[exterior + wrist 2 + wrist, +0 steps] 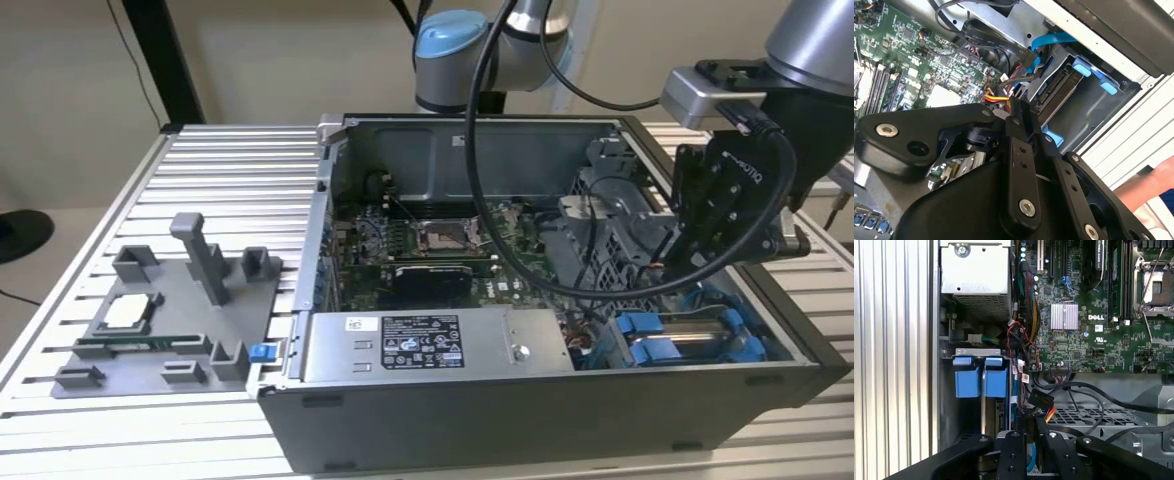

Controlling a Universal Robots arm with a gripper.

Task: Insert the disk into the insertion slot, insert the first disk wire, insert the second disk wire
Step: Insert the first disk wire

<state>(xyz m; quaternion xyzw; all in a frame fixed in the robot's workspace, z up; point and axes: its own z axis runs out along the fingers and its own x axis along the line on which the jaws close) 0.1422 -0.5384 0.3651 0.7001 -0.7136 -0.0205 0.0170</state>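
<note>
Working across the exterior view from its left, I am passing over a grey parts tray (160,300) sitting on the slatted table (227,150), well apart from the job and holding small components out of my way. Beside it the computer case (534,420) is lying on its side with its open face up, which is giving me a way in from above. Inside, the green motherboard (441,240) is showing at the middle, and the labelled power-supply box (427,345) is lying along the near wall. Toward the exterior view's right, the disk (694,333) is sitting down inside the insertion slot (1096,110) with its blue carrier framing it, so I am judging that step done. I am hanging my gripper (1016,107) over that corner. Its fingers (1011,450) are looking pinched together on the disk wire (1041,405), a black plug trailing red, yellow and black leads. I am gripping it by the plug body, it seems, so that the loose leads are falling clear. The plug is hovering near the slot's end, apart from the disk, so I am judging this wire not yet seated. A blue cable (1054,40) is curving down toward that same end; whether it is plugged in I cannot tell. A person's arm (1146,187) is showing just outside the case in the second wrist view.
</note>
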